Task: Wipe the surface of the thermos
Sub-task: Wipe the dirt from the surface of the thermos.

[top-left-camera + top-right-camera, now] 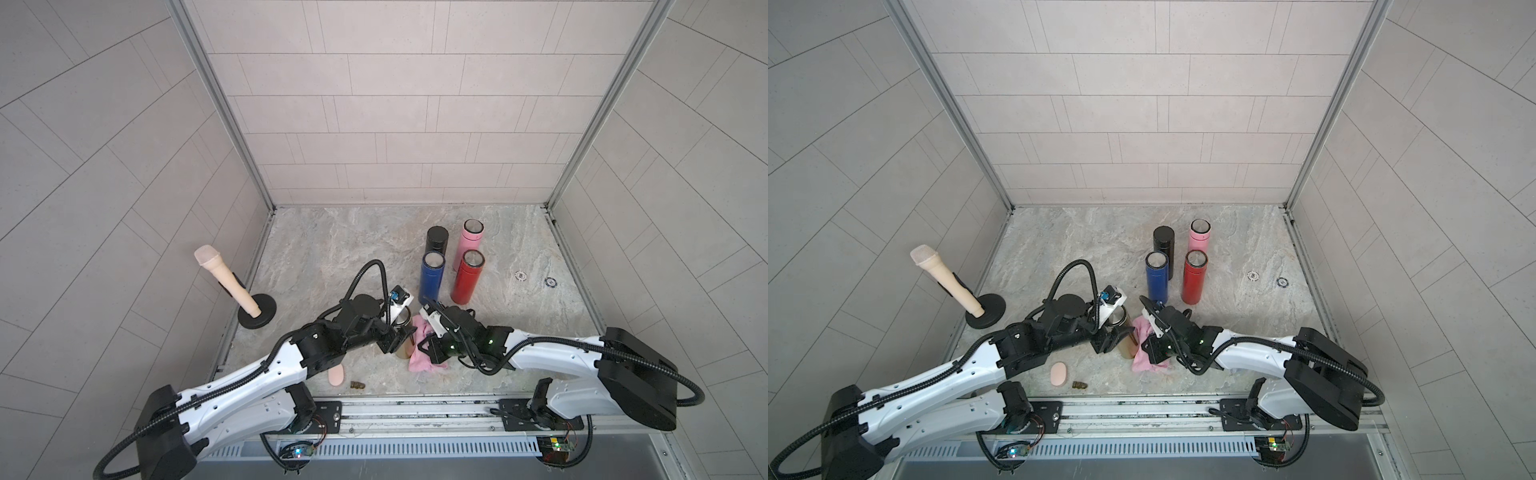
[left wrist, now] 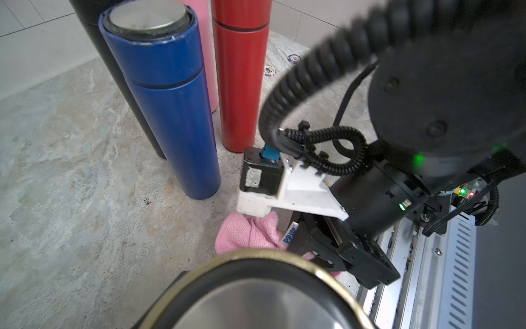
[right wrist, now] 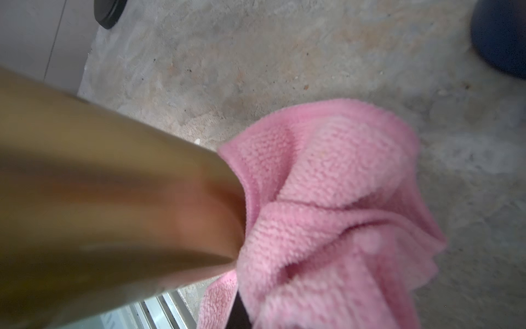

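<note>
Gold thermos [image 1: 405, 348] [image 1: 1128, 348] is standing upright over the bench [image 1: 332, 249], nearer the arms' rail than the blue thermos [image 1: 430, 282] and a little to its left, well apart from it. We cannot tell whether its foot is touching the bench.

We are seeing the left end effector [image 1: 400, 337] [image 1: 1116, 338] gripping it around the body, one finger on each side and the jaws standing only as wide as the body allows. In the left wrist view the steel lid of the gold thermos [image 2: 256, 299] is filling the near edge.

The right end effector [image 1: 428, 350] [image 1: 1152, 348] is sitting on the other side of the gold thermos, in front of the blue thermos, with its jaws closed on a bunched pink cloth [image 1: 419, 362] [image 3: 327, 213]. The cloth is pressing against the side of the gold thermos [image 3: 113, 199] that faces the right arm, and its loose end is trailing onto the bench.

A small white tag [image 2: 290, 237] is sticking out of the pink cloth [image 2: 250, 233]. It is carrying blue print, but we are finding it too blurred to read.
</note>
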You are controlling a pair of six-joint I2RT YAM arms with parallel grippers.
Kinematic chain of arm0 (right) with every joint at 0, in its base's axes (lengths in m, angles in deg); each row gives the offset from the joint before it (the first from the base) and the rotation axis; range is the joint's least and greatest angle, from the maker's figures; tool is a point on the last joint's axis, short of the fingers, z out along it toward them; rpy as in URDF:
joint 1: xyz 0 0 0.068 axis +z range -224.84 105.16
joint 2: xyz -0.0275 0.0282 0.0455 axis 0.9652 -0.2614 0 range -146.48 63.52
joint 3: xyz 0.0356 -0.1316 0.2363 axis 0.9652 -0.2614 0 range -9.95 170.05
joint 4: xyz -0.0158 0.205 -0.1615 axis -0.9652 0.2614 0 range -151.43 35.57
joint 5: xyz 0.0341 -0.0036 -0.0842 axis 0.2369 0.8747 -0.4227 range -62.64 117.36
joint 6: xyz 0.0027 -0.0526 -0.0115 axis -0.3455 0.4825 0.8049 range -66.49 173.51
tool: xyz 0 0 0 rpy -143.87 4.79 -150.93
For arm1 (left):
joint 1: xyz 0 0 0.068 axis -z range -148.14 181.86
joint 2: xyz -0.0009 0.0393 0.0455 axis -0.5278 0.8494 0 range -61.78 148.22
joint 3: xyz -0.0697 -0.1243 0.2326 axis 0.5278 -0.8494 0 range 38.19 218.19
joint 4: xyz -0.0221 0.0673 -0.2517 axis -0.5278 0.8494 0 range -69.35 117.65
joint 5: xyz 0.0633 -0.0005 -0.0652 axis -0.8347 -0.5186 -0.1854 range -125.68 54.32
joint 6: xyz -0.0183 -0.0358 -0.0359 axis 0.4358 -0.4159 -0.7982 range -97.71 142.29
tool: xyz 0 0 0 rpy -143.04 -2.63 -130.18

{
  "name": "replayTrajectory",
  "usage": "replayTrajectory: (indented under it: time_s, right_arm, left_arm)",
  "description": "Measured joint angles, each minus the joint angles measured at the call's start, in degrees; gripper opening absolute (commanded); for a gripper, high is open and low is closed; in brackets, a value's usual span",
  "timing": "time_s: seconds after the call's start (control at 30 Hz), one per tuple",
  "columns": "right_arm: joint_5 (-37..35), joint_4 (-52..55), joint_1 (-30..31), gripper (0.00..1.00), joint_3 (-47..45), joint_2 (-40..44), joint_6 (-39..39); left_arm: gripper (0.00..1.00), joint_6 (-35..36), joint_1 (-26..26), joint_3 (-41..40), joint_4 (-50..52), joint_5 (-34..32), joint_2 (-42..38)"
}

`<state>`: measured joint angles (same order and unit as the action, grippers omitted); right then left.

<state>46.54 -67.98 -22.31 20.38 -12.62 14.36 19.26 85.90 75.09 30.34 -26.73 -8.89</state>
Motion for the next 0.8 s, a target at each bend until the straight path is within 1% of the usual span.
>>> replayTrajectory:
  time_s: [0.13,0.33,0.43,0.53,0.6,0.73,0.8]
  right_arm:
    - [3.5,0.31,-2.95,0.0,1.36,3.13,0.42]
    - [6.47,3.17,-3.85,0.0,7.85,16.33,1.62]
    - [7.67,2.64,-3.78,0.0,10.16,20.22,1.66]
    - [8.11,1.03,-3.61,0.0,9.01,20.57,1.38]
    - [7.8,-1.4,-3.58,0.0,5.6,19.47,0.46]
    - [5.92,-3.26,-2.93,0.0,-2.54,14.95,-1.64]
    - [5.16,-3.04,-2.08,0.0,-5.01,12.39,-2.1]
  left_arm:
    - [0.0,0.48,0.11,-1.01,-1.05,1.46,0.72]
    - [0.0,0.5,0.11,-1.27,-1.95,1.77,0.9]
    - [0.0,0.46,0.11,-1.29,-2.14,1.75,0.92]
    - [0.0,0.04,0.13,-1.29,-2.19,1.36,0.94]
    - [0.0,-0.52,0.13,-1.29,-2.19,1.14,0.96]
    - [0.0,-2.58,0.13,-1.09,-1.97,0.42,0.96]
    - [0.0,-4.31,0.15,-0.66,-1.42,-0.22,0.96]
